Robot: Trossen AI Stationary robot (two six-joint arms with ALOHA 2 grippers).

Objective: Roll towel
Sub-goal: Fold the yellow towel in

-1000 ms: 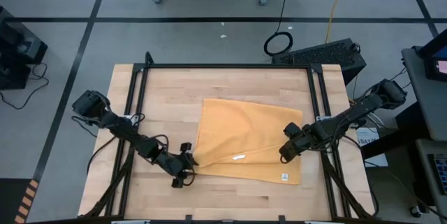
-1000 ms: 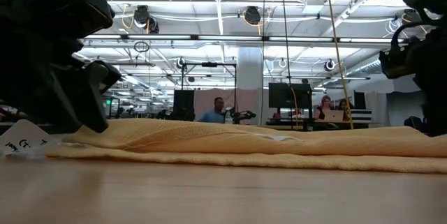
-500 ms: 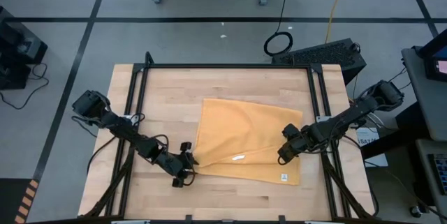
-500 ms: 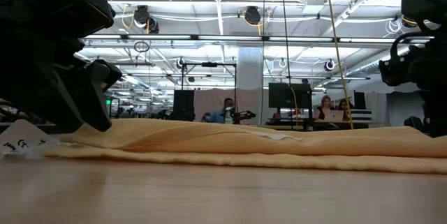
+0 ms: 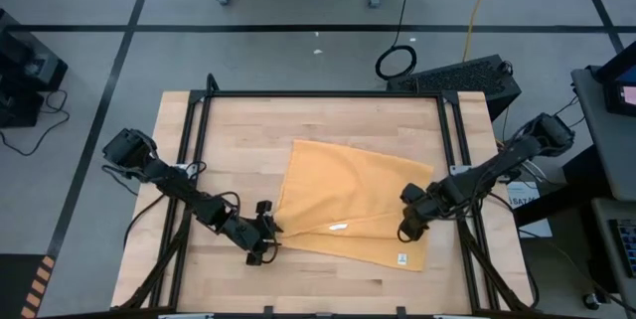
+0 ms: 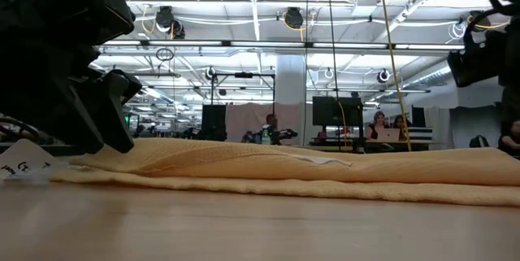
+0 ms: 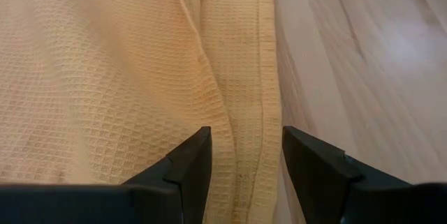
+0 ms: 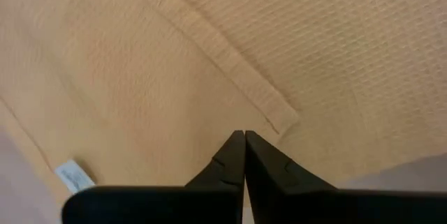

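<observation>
Towel [image 5: 350, 217] edge work is under way at both ends. The right gripper [image 5: 405, 231] has its fingers pressed together in the right wrist view, tips meeting over the cloth near a hemmed corner; whether any fabric is pinched between them cannot be told. In the high view it sits lower on the right side of the cloth than half a second ago, and the near right corner has gone with it: the lower edge now runs down toward the white tag [image 5: 401, 258] at a steeper slant, and the tag itself has slid inward. That suggests the right arm is dragging or tucking this corner, probably to square the fold or begin a turn of the roll.

The left gripper [image 7: 243, 155] has not shifted over the same span. Its fingers stand apart, straddling the doubled hem at the towel's left edge, with the table [image 7: 363, 56] bare just beside it.

The cloth lies folded and flat on the middle of the wooden top, no rolled part yet visible, so the rolling proper appears barely begun.
</observation>
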